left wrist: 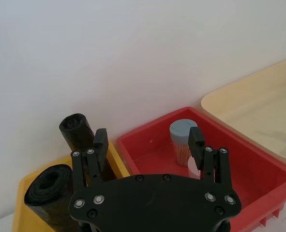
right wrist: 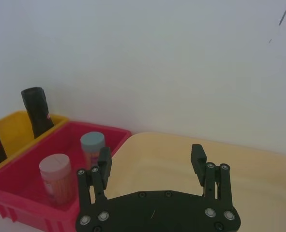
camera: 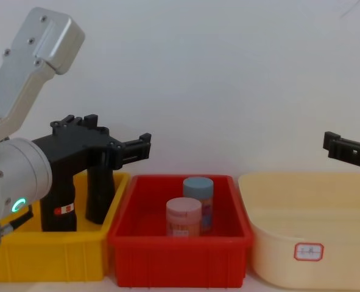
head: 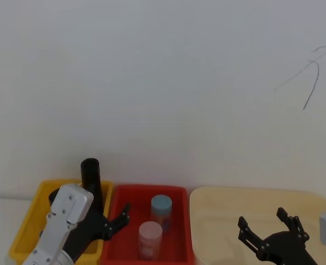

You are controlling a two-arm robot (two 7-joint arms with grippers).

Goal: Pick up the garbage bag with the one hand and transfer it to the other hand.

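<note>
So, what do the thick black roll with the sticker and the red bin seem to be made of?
Thick black roll with the red-and-white sticker: looks like thin plastic film, glossy, crinkled at its end. Rectangular red bin: probably rigid moulded plastic, smooth, slightly shiny, ribbed outside.

1. Bright, even, diffuse light in all views; wall [head: 163, 83] near-white, w/ slight falloff toward corners in head view.
2. Shadows soft: faint grey band at wall base behind yellow bin [head: 27, 221] & red bin [head: 179, 193].
3. Red bin floor darker beside the jars [camera: 190, 213], chest view.
4. Glare mild: sheen on red bin walls, left wrist view; screw heads on left end effector [left wrist: 148, 140] & right end effector [right wrist: 151, 155] catch light.
5. Garbage bag [left wrist: 48, 191] reads near-solid black, w/ dull highlights on its crinkled top.
6. Green ring [camera: 18, 205] glows, chest view.
</note>
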